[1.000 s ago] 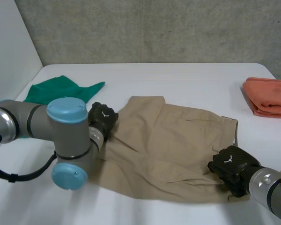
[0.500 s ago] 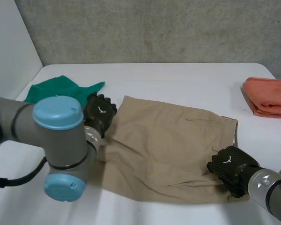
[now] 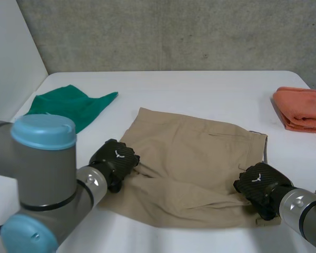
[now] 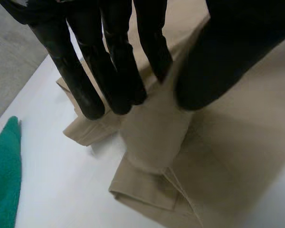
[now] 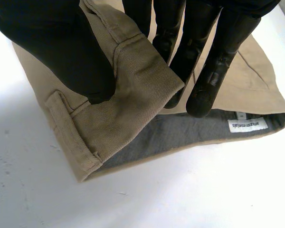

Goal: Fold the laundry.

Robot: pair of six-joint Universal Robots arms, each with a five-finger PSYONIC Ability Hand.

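Observation:
Tan shorts (image 3: 195, 153) lie spread on the white table (image 3: 200, 87). My left hand (image 3: 115, 161) is at their near left edge, by the leg hem. Its wrist view shows a raised fold of the tan cloth (image 4: 156, 123) pinched between the thumb and the straight fingers (image 4: 85, 80) of my left hand (image 4: 213, 61). At the shorts' near right corner is my right hand (image 3: 260, 188). There the thumb of my right hand (image 5: 61, 47) and its fingers (image 5: 213, 66) pinch the turned-up waistband (image 5: 133, 90), baring the grey lining with a white label (image 5: 247, 124).
A green cloth (image 3: 68, 105) lies crumpled at the table's far left. A folded orange towel (image 3: 303, 108) rests at the far right edge. Bare table runs behind the shorts and along the near edge.
My left hand came from the shorts' far left corner toward me and closed on a fold at the near left edge. The far left flap now lies flat. My right hand stayed put.

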